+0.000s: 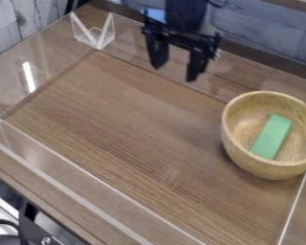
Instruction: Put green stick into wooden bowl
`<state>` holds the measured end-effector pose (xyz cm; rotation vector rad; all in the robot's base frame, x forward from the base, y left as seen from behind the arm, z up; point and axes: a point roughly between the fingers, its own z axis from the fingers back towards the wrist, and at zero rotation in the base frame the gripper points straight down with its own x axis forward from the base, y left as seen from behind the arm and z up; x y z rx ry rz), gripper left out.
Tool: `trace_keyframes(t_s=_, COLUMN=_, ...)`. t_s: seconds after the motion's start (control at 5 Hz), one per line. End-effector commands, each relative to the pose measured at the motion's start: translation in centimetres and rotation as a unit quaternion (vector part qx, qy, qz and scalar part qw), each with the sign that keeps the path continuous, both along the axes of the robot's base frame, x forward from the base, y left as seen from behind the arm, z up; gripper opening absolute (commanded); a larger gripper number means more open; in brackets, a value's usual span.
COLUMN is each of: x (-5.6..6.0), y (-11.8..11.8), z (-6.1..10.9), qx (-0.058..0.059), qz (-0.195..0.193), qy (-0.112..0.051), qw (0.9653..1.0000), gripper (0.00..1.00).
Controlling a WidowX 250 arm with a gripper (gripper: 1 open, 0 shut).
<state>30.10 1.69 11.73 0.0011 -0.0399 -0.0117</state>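
Note:
The green stick [273, 136] is a flat bright green bar lying inside the wooden bowl [237, 140], which stands on the table at the right. My gripper [178, 64] hangs above the far middle of the table, up and to the left of the bowl and well apart from it. Its two dark fingers point down, spread apart, with nothing between them.
The wood-grain table [130, 134] is ringed by low clear plastic walls [66, 191]. A small clear plastic stand [92, 31] sits at the far left corner. A grey wall runs along the back.

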Motion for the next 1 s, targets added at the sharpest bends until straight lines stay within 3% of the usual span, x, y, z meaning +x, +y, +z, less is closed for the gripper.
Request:
trace_keyframes(t_s=0.0, x=0.5, y=1.6, z=2.3, qx=0.004, qz=0.004, qy=-0.024, qw=0.9997, gripper=1.00)
trace_keyframes(t_s=0.4, x=-0.2, y=0.3, z=1.2, qx=0.004, qz=0.054, qy=-0.017, qw=0.9984, gripper=1.00)
trace_keyframes(t_s=0.6, x=0.3, y=0.9, z=0.7, qx=0.003, qz=0.025, qy=-0.020, qw=0.9995, gripper=1.00)
trace_keyframes(t_s=0.8, x=0.9, y=1.3, z=-0.2, qx=0.005, qz=0.027, qy=-0.021, qw=0.9994, gripper=1.00)
